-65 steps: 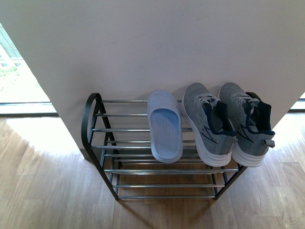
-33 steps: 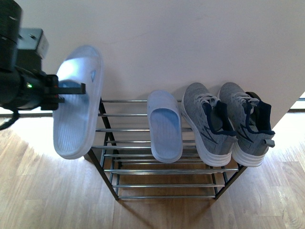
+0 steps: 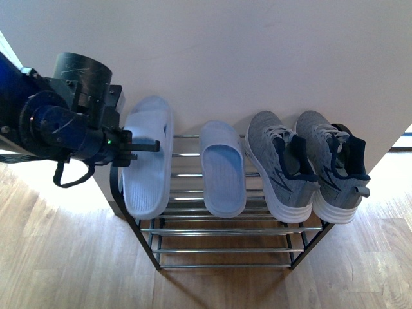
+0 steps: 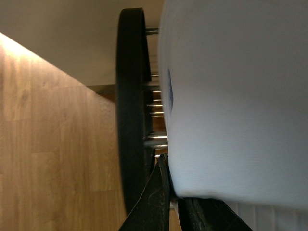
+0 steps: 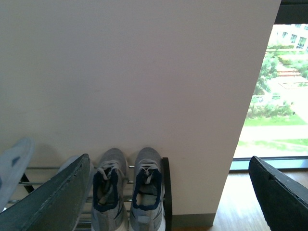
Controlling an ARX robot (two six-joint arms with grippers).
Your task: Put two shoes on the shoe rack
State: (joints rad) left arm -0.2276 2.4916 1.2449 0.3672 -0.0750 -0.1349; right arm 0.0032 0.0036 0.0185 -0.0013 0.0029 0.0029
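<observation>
— Around the shoe rack (image 3: 222,248)?
— Grey sneakers (image 3: 309,168) side by side at right of frame on the top tier, toes to the white wall (image 3: 257,58). Pale blue slipper (image 3: 222,168) just beside them, mid-frame. Wood floor (image 3: 58,257) below.
— In the way?
— Second slipper (image 3: 147,158) at left of frame, hanging over the rack's left end, covering the black frame loop (image 4: 130,110). Clamped in the left pincer (image 3: 138,147).
— Right pincer (image 5: 168,192)?
— Spread wide, nothing held, facing wall and sneakers from farther back.
— Different from half a second ago?
— Held slipper lower and further right, now over the rods instead of upper left of frame.
</observation>
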